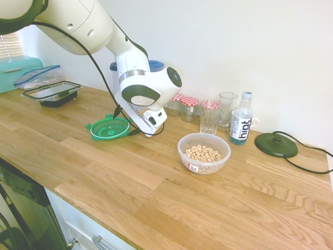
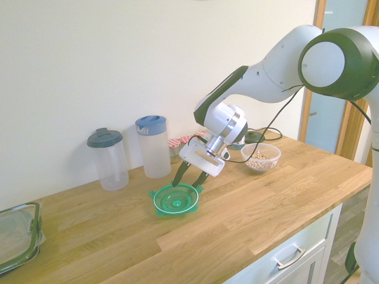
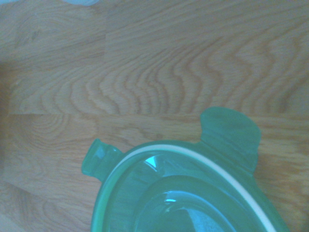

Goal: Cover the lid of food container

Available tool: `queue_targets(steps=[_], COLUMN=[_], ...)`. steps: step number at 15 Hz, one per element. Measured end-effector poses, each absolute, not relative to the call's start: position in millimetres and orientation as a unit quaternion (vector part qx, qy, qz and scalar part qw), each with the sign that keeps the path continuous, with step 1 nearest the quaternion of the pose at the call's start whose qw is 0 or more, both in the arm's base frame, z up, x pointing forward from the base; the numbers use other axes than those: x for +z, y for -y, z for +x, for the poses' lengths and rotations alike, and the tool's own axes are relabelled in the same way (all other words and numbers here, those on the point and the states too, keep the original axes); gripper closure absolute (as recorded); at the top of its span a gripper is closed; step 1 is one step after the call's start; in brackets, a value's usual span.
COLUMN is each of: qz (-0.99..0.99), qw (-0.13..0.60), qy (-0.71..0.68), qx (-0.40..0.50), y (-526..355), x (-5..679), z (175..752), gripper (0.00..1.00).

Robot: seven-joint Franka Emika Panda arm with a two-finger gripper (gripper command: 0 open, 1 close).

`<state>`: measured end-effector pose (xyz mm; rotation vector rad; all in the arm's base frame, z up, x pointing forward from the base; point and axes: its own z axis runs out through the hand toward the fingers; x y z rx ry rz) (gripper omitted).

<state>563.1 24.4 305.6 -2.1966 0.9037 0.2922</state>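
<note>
Two fingers (image 2: 181,172) stand apart, angled down so the gap brackets the rim of the lid (image 2: 176,200) just below them; container (image 1: 204,152) sits well apart on the counter (image 1: 156,192), uncovered.

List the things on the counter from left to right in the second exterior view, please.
Rectangular container → grey-lidded jug → blue-lidded jug → green lid → bowl of cereal rings.
</note>
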Motion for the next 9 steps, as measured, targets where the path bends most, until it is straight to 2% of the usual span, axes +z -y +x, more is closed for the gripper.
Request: queue_targets(steps=[3, 4, 9], qz=[-0.851, -0.850, -0.849], qw=[0.382, 0.385, 0.386], qy=[-0.335, -0.331, -0.330], qx=[0.133, 0.140, 0.142], y=[-28.9, -30.8, -31.8], x=[300.3, 298.7, 297.9], z=[558.7, 557.5, 557.0], gripper=[0.00, 1.00, 1.00])
